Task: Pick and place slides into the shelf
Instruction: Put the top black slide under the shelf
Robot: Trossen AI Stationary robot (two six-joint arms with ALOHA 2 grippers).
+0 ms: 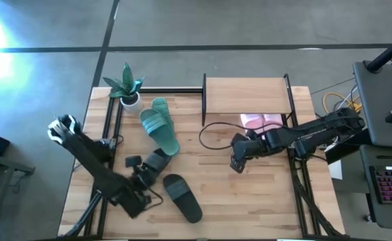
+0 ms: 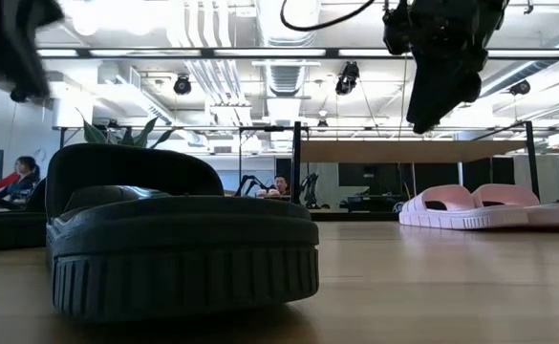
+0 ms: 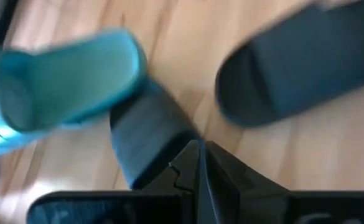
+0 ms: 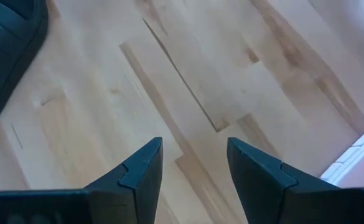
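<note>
Two arms work over the wooden table (image 1: 263, 201). On the left side, the left gripper (image 1: 149, 175) is in the air above the dark slides; its fingers (image 3: 197, 163) are pressed together, and in its wrist view the tips meet at the edge of one black slide (image 1: 157, 161), which lies just beside the toe of a teal slide (image 1: 161, 124). The tips do not actually pinch that black slide — they are well above it. The other black slide (image 1: 183, 197) lies by itself on the near part of the table, a little right of the gripper, and it fills the front of the low view (image 2: 179, 244).

The teal pair sits stacked or overlapping, stretching from the potted plant (image 1: 127, 87) at the far left toward the middle of the table.

The right gripper (image 1: 238, 163) hangs above bare wood near the table's centre, off the surface, with its fingers (image 4: 138, 171) set well apart and nothing between them. A black cable (image 1: 212, 130) loops from that arm across the table.

The shelf (image 1: 248, 94) stands at the far right of the table. The pink slides (image 1: 261, 121) rest side by side on its lower level, under the top board — clearly seen in the low view (image 2: 465, 205). The top board is bare.

People sit in the room beyond the table (image 2: 279, 186).
</note>
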